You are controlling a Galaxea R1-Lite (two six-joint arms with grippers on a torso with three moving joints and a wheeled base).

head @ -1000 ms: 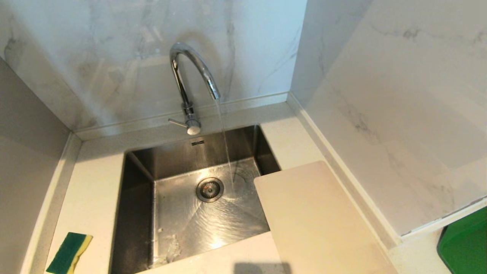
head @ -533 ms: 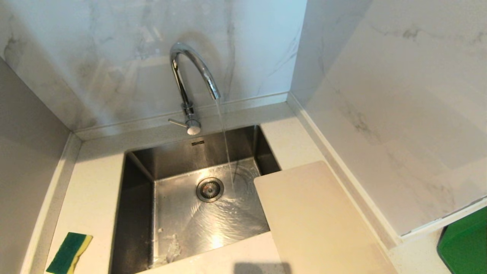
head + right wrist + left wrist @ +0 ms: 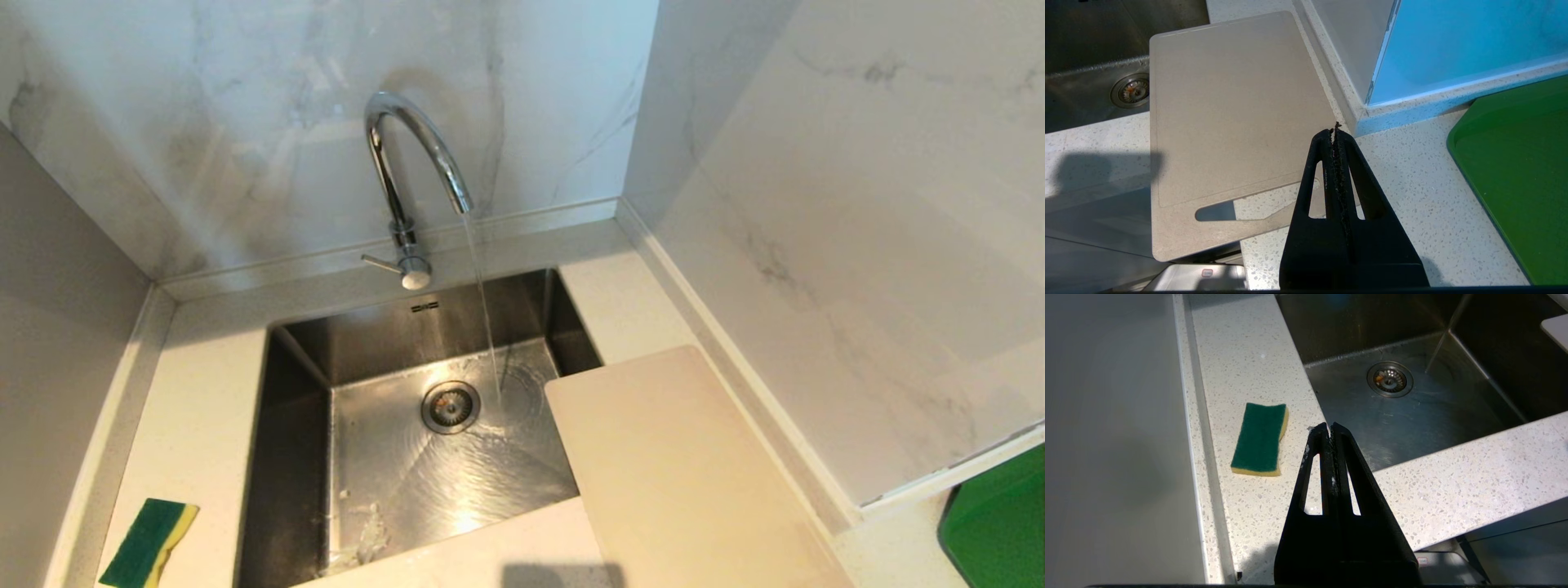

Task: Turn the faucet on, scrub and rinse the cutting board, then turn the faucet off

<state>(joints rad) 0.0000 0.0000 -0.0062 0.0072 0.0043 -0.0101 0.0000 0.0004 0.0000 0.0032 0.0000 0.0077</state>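
The chrome gooseneck faucet (image 3: 412, 159) stands behind the steel sink (image 3: 294, 425), and a thin stream of water runs from its spout onto the sink floor. Its thin lever (image 3: 380, 263) sticks out to the left at the base. The cream cutting board (image 3: 682, 482) lies flat on the counter right of the sink, one corner over the basin, only the left end of its handle slot past the counter's near edge (image 3: 1229, 122). Neither arm shows in the head view. My left gripper (image 3: 1329, 426) hangs shut and empty above the sink's near left corner. My right gripper (image 3: 1334, 131) is shut and empty above the board's near right corner.
A green-and-yellow sponge (image 3: 147, 543) lies on the counter left of the sink (image 3: 1259, 437). A green flat board (image 3: 1000, 523) sits at the far right (image 3: 1519, 171). Marble walls close in behind and on the right; a grey panel stands at the left. The drain (image 3: 450, 406) is mid-basin.
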